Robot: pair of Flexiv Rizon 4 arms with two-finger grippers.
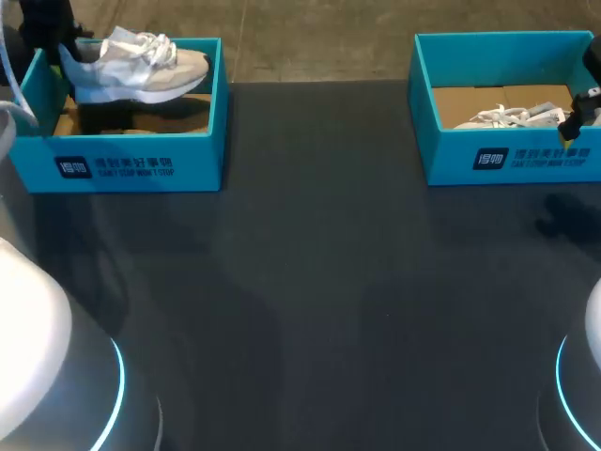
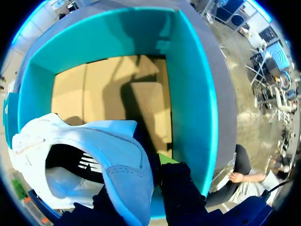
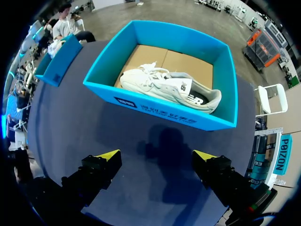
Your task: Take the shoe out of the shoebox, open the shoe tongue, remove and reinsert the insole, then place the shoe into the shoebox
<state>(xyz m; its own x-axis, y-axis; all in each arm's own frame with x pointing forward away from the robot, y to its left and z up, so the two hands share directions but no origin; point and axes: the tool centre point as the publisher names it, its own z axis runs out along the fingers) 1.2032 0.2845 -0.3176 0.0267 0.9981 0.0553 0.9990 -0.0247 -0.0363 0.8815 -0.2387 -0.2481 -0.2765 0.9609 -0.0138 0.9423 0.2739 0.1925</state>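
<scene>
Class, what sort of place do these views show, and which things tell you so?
Probably a robot test bench, not a shop: a dark table carries a teal left shoebox and right shoebox, the left tool grips a white shoe, and the right tool hangs open above the tabletop.

Left teal cardboard shoebox (image 1: pixel 197 160): open-topped, brown cardboard floor, far left of the table. White-and-grey mesh sneaker (image 1: pixel 141 66): raised at rim level over this box, upright, laces up, heel to the outer side, toe toward the table's middle; its shadow falls on the box floor.

Right teal cardboard shoebox (image 1: pixel 451 160): open, far right. Second white sneaker (image 3: pixel 169 87): low on the brown floor, lengthwise along the near wall.
</scene>
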